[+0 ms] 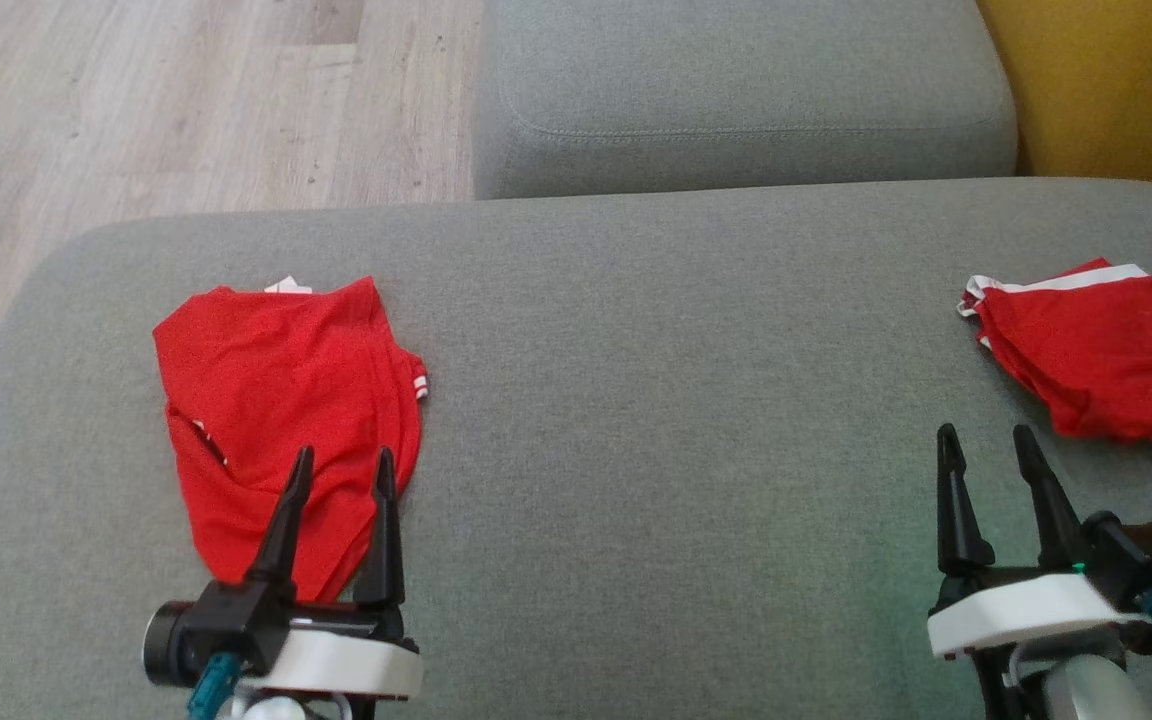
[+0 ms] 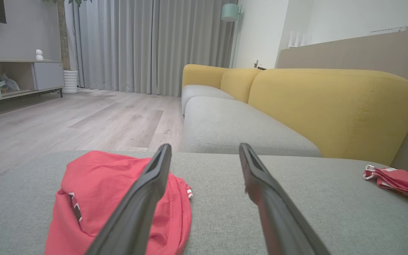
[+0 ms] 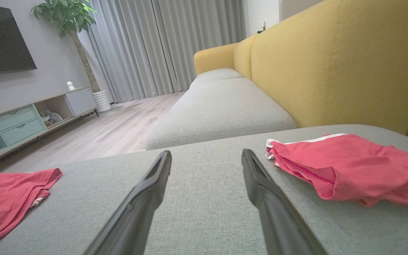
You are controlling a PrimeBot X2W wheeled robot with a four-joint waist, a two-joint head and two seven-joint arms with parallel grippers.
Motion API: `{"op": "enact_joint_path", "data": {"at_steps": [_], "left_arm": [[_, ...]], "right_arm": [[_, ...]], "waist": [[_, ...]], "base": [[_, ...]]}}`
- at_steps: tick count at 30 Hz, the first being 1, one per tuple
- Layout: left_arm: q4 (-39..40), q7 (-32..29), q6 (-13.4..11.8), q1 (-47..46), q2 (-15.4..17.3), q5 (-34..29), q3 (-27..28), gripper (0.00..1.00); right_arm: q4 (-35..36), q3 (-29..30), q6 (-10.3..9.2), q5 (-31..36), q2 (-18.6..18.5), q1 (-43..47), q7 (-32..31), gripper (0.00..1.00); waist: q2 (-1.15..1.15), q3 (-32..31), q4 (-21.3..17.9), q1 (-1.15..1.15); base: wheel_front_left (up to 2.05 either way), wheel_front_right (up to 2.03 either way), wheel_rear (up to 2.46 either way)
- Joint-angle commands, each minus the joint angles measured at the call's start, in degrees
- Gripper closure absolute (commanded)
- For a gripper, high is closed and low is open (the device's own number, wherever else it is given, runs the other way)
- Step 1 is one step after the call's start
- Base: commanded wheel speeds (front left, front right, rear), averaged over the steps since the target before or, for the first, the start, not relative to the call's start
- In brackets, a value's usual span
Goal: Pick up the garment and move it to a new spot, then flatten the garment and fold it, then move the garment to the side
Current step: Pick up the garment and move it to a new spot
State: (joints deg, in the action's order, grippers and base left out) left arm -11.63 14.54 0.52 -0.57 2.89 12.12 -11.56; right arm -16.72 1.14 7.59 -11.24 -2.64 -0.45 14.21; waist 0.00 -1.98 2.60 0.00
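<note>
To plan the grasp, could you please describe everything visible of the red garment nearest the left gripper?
The red garment is thin fabric, folded in wrinkled layers, not flat. White striped trim shows at its right edge, a white scrap at its far edge. It lies on the grey cushion near its left end. The open left gripper hovers over its near part; contact unclear.

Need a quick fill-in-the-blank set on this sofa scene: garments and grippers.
1. The left garment and the right garment are both ___ in colour.
2. Both lie on a ___ cushion.
3. The left gripper and the right gripper each have their jaws ___, holding nothing.
4. The right garment carries a long ___ stripe along its far edge.

Missing words: red; grey; open; white.
</note>
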Motion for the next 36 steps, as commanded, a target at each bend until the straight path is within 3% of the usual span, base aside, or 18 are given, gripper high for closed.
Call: {"op": "enact_joint_path", "data": {"at_steps": [1, 10, 27, 36], "left_arm": [[2.01, 0.46, -0.15, -1.76, -0.01, 0.34, 1.36, 0.0], [0.74, 0.46, 0.05, -2.22, -0.01, -0.09, 1.72, 0.0], [0.32, 0.46, 0.31, -1.02, -0.01, -0.7, 5.51, 0.0], [0.28, 0.46, 0.84, -0.61, -0.02, -1.14, 5.76, 0.0]], "right_arm": [[2.21, -1.18, -0.1, 0.02, -0.24, -1.42, 0.78, 0.0], [2.0, -4.19, -0.1, -1.27, -0.24, -0.71, 0.78, 0.0], [0.2, -12.87, -0.1, -2.64, -0.24, -0.91, 0.78, 0.0], [-0.16, -15.11, -0.1, -4.56, -0.24, -0.65, 0.79, 0.0]], "waist": [[0.0, -0.08, 0.09, 0.0], [0.0, -0.48, 2.96, 0.0], [0.0, -2.68, 13.76, 0.0], [0.0, -2.73, 16.49, 0.0]], "base": [[0.0, 0.0, 0.0], [0.0, 0.0, 0.0], [0.0, 0.0, 0.0], [0.0, 0.0, 0.0]]}}
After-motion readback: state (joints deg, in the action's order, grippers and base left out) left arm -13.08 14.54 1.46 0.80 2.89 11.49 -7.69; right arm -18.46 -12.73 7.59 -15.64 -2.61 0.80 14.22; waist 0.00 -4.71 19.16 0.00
